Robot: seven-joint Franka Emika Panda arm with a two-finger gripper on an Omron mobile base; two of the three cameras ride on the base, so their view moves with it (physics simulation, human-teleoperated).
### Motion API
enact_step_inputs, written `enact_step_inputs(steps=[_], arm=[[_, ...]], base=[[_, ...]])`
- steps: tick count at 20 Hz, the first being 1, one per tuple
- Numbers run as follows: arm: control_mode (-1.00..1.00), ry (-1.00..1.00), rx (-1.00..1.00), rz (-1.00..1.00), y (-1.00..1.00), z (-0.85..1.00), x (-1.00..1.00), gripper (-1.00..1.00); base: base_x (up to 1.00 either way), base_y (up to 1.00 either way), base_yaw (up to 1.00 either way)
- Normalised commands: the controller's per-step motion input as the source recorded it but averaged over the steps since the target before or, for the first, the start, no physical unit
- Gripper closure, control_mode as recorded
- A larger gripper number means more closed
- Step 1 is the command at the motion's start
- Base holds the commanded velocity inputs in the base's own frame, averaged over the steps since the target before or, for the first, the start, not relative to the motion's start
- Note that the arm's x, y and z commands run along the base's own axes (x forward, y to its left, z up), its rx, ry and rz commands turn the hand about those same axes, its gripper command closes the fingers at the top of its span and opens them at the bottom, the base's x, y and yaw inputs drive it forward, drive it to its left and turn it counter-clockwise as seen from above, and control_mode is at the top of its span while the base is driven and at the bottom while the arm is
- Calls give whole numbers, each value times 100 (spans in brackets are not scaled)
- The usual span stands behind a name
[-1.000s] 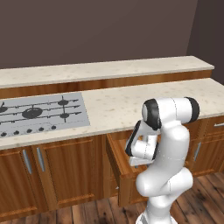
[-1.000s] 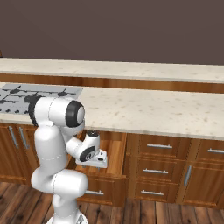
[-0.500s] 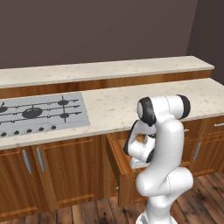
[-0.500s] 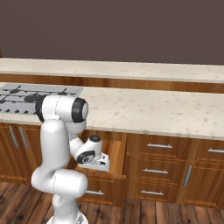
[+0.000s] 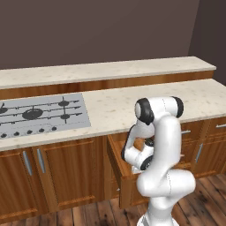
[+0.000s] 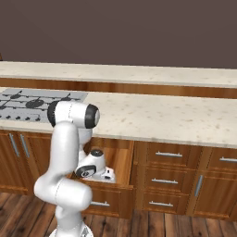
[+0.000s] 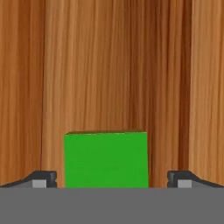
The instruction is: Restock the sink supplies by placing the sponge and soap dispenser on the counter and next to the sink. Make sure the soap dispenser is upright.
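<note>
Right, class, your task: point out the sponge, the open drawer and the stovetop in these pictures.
sponge (image 7: 106,159): hand view, middle of its green top face.
open drawer (image 6: 121,157): right base view, inner wooden side wall.
stovetop (image 5: 42,115): left base view, grey panel between the burners.

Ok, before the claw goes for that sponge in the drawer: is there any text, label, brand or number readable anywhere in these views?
None: no readable text in any view.
The sponge: plain green face, no label.
The open drawer: bare wood grain.
The stovetop: burners and knobs, no legible markings.
The counter: speckled stone, nothing printed.
The claw: open, tips either side of the sponge, unmarked.
</note>
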Motion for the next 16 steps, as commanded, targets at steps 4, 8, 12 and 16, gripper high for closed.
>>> enact_step_inputs(steps=[4,8,12,16], arm=[[-100,0,-13,0,7,-31,0,-100],[-100,0,-13,0,10,-27,0,-100],[-100,0,-9,0,6,-17,0,100],[-100,0,-1,0,0,0,0,100]], base=[[0,0,0],[0,0,0],[0,0,0],[0,0,0]])
